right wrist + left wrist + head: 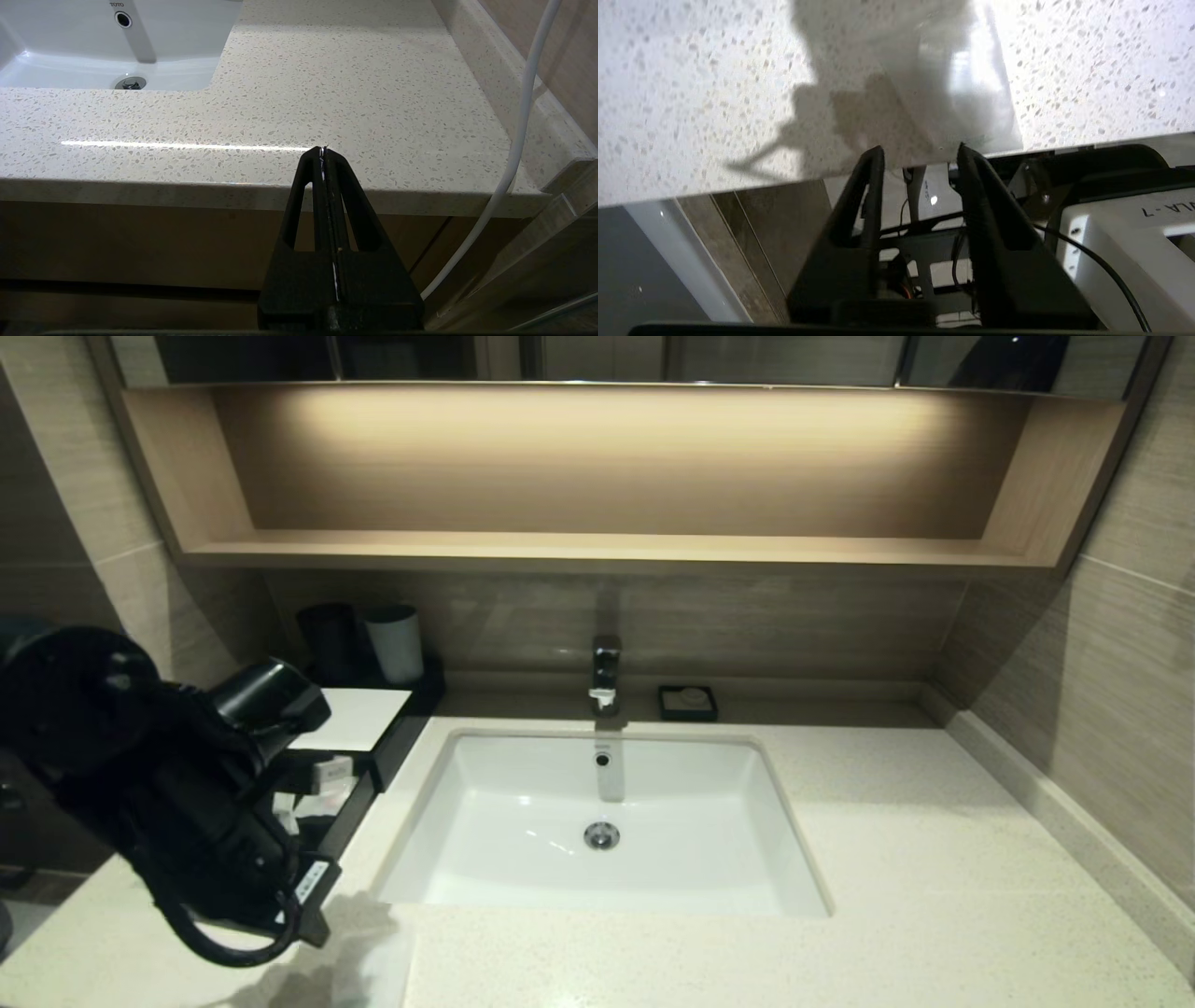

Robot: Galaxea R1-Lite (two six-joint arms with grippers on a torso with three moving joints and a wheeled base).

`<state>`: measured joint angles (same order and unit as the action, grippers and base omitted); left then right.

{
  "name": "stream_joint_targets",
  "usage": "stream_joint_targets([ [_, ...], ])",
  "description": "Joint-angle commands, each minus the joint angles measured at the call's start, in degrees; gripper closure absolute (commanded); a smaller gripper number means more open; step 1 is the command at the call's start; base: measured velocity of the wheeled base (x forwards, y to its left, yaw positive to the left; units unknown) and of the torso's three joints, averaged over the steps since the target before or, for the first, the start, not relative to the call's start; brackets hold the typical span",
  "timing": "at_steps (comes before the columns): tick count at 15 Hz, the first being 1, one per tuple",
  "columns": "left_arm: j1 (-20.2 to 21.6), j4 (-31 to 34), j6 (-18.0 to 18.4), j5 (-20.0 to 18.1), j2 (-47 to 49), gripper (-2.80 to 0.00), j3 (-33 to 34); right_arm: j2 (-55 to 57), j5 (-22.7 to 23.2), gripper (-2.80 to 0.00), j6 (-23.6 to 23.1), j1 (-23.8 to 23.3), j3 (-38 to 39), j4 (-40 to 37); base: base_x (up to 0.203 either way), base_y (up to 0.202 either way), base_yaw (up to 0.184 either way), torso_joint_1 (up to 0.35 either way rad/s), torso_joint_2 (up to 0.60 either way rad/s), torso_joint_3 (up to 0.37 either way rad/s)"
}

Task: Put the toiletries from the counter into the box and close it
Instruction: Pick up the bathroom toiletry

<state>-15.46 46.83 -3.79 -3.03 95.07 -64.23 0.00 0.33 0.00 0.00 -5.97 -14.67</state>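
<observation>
The black box with the white top panel (357, 717) stands at the counter's (934, 859) back left. Its front drawer (347, 817) is pulled out, and small pale packets (327, 775) lie in it, partly hidden by my left arm (177, 784). A clear plastic packet (971, 88) lies on the counter at its front edge; it shows faintly in the head view (385, 971). My left gripper (920, 156) is open, its fingertips (874, 158) at the packet's near edge, not closed on it. My right gripper (323, 150) is shut and empty, in front of the counter's right front edge.
A white sink (602, 821) with a chrome faucet (605, 674) sits mid-counter. A black cup (327, 635) and a white cup (394, 642) stand behind the box. A small black soap dish (688, 702) sits by the back wall. A wooden shelf (597, 549) hangs above.
</observation>
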Motion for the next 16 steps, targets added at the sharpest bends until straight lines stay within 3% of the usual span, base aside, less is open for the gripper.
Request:
stream_joint_targets([
  [1, -0.94, -4.84, 0.29, 0.04, 3.02, -2.80, 2.32, 0.00, 0.02, 0.00, 0.00, 0.06, 0.00, -0.10, 0.000, 0.000, 0.000, 0.000, 0.00, 0.000],
  [16, -4.05, -2.62, -2.53, -0.03, 9.90, -2.80, 3.60, 0.00, -0.04, 0.00, 0.00, 0.00, 0.00, -0.10, 0.000, 0.000, 0.000, 0.000, 0.00, 0.000],
])
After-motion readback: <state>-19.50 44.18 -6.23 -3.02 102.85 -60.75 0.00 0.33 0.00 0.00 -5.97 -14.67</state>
